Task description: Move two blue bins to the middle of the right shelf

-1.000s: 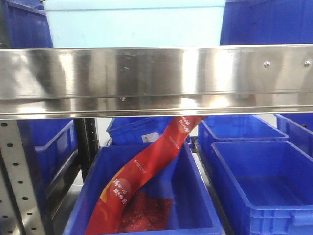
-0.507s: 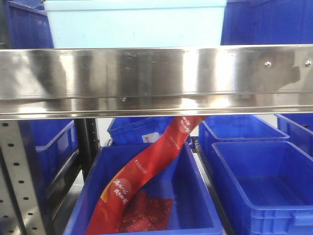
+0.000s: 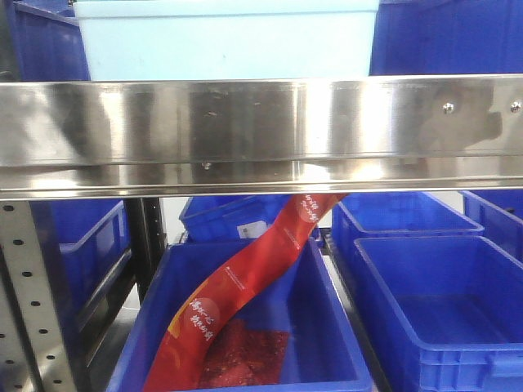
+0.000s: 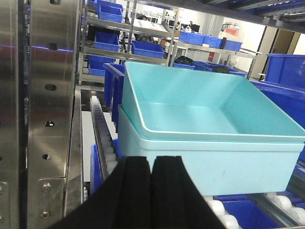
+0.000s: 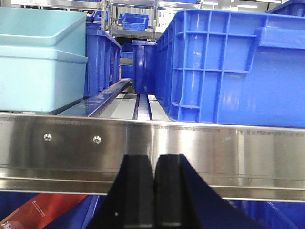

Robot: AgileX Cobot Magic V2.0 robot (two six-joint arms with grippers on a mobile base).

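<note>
A large blue bin (image 5: 228,67) stands on the upper roller shelf, just behind the steel rail (image 5: 152,143); it also shows in the front view, where the blue bin (image 3: 445,37) is at the top right. Another blue bin (image 3: 45,41) sits at the top left. Between them are two stacked pale teal bins (image 4: 209,129). My left gripper (image 4: 151,164) is shut and empty, just short of the teal stack's front wall. My right gripper (image 5: 155,162) is shut and empty, in front of the rail, left of the blue bin's corner.
The steel shelf rail (image 3: 261,135) spans the front view. Below it, a blue bin (image 3: 245,327) holds a long red packet (image 3: 237,286), with an empty blue bin (image 3: 441,310) to its right and more behind. A perforated steel post (image 4: 47,95) stands left of the teal stack.
The front view has dipped very slightly, so a little more of the teal bin's rim shows at the top. No bin has moved.
</note>
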